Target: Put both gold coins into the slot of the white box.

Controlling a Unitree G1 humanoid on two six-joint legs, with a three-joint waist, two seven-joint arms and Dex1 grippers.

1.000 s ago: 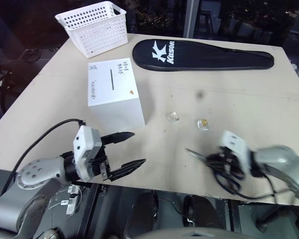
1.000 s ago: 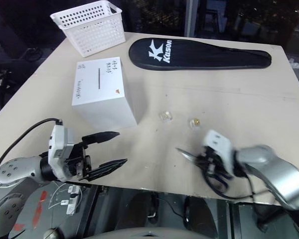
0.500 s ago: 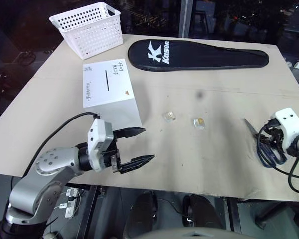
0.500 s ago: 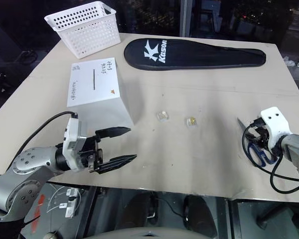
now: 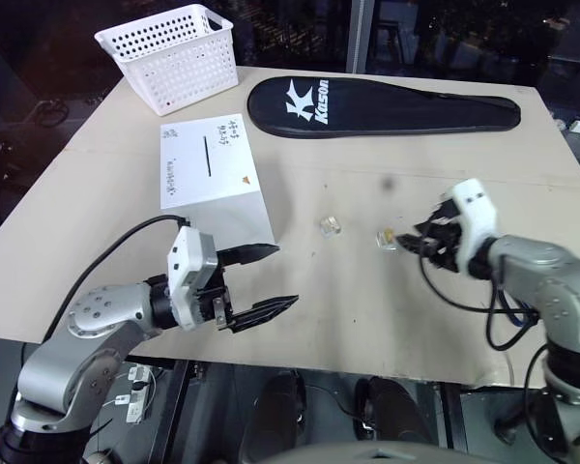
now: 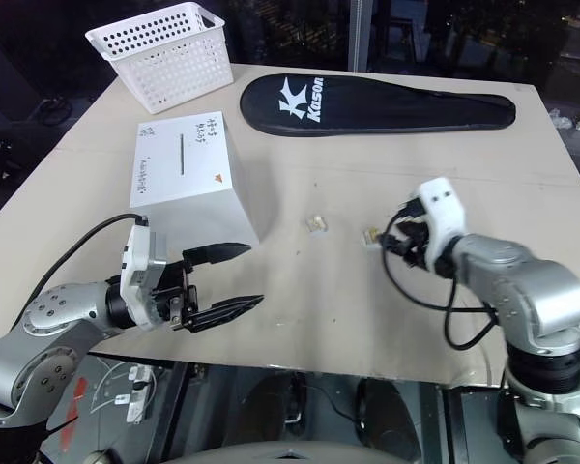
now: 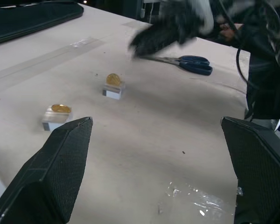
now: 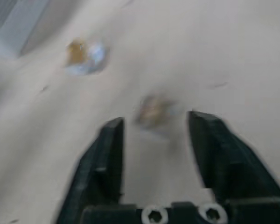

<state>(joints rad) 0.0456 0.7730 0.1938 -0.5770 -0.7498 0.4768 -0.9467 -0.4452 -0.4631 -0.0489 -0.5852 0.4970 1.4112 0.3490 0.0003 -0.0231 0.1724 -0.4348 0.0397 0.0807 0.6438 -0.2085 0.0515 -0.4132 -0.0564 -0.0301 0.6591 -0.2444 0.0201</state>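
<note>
Reaching in over the table's middle, the right gripper (image 8: 154, 135) has its two fingers parted with nothing between them, and the nearer of the gold coins (image 7: 113, 79) lies just ahead of the tips, in line with the gap. That coin sits on top of a small clear cube (image 5: 391, 238); the second coin (image 7: 60, 108) rests on a like cube (image 5: 333, 226) just beside it, on the side toward the white box (image 5: 213, 179). The box stands nearer the table's left edge, its slot (image 5: 208, 155) a thin dark line on the top face running away from the robot. The left gripper (image 5: 261, 280) hovers by the table's front edge, just in front of the box, fingers spread wide and empty. Of the two arms the right is far closer to a coin; to judge by this, it need only ease forward and close on it. Scissors (image 7: 189, 63) lie behind the right gripper, toward the table's right edge.
</note>
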